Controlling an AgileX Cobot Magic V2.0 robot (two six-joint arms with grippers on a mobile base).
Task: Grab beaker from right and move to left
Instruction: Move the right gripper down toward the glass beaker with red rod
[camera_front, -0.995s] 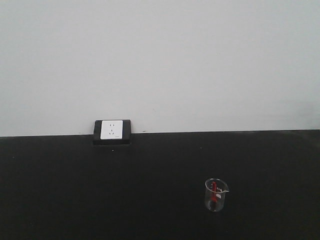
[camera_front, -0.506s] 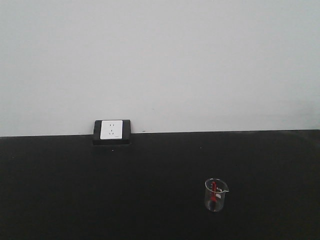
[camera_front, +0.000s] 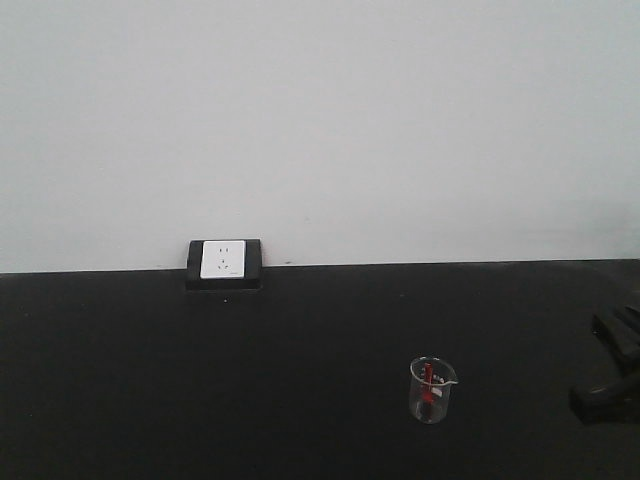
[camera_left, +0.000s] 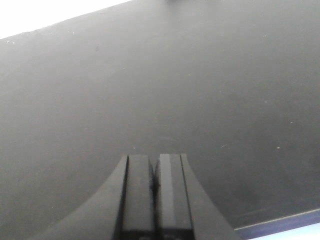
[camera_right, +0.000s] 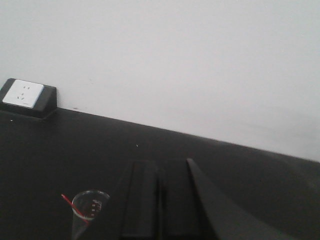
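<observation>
On the black bench top (camera_front: 200, 390), right-of-centre in the front view, the beaker (camera_front: 432, 390) stands upright: small clear glass w/ red print and a thin red stick (camera_front: 428, 382) leaning inside. Nothing touches it. In the right wrist cam I see it low and left (camera_right: 89, 212), stick (camera_right: 74, 206) poking over the rim, just beside the right gripper (camera_right: 159, 170) but not between the fingers. That gripper's jaws sit pressed together, empty. In the front view, a dark bit of the right arm (camera_front: 603, 400) shows at the frame's right edge, apart from the beaker. The left gripper (camera_left: 154, 162) also has its jaws together, nothing in them, over bare bench. Further back-left, a black box w/ a white socket face (camera_front: 224, 262) sits at the foot of the white wall (camera_front: 400, 130), well apart from the beaker.
</observation>
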